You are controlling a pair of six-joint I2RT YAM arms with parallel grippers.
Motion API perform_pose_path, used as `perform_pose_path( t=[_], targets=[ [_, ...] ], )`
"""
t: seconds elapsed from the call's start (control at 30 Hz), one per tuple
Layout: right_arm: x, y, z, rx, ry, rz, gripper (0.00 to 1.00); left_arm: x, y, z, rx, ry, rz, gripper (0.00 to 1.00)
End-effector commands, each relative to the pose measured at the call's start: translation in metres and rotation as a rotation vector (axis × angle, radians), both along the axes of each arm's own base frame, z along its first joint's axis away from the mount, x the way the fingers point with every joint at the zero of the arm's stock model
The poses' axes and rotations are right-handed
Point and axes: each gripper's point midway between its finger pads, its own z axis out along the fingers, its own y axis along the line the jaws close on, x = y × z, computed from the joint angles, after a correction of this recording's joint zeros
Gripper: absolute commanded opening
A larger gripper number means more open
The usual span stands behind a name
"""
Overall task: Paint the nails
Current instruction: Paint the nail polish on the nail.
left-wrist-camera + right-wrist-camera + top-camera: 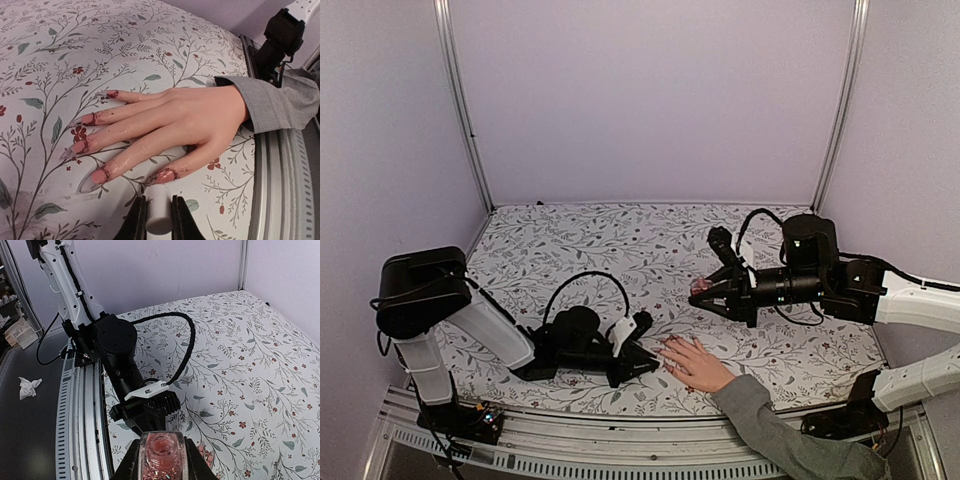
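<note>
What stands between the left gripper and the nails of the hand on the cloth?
Nothing visible. The left gripper, shut on a white cap, sits close to the thumb; only bare floral cloth lies between it and the nails.

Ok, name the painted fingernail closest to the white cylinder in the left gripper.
The red-smeared thumb nail, just ahead of the white cylinder clamped in the left gripper; the other four nails sit farther off.
</note>
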Motion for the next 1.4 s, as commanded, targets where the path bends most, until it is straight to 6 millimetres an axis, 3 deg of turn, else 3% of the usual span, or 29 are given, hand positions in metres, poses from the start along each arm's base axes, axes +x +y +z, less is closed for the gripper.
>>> perform_pose_path(
  t=[0.0, 0.33, 0.77, 1.1, 1.37],
  targets=[
    [0.005, -0.001, 0.006, 0.016, -0.021, -0.021, 0.0, 0.003, 0.0, -0.008, 0.029, 0.005, 0.014, 0.0],
    [0.006, -0.001, 0.005, 0.013, -0.02, -0.024, 0.0, 0.004, 0.004, -0.012, 0.047, 0.011, 0.027, 0.0],
    [0.005, -0.001, 0.005, 0.012, -0.019, -0.023, 0.0, 0.021, 0.013, -0.014, 0.069, 0.003, 0.108, 0.0],
    [0.005, -0.001, 0.004, 0.01, -0.017, -0.024, 0.0, 0.024, 0.017, 0.001, 0.035, -0.02, 0.129, 0.0],
    [0.005, -0.001, 0.005, 0.012, -0.018, -0.021, 0.0, 0.009, 0.02, 0.026, -0.042, -0.068, 0.071, 0.0]
  ],
)
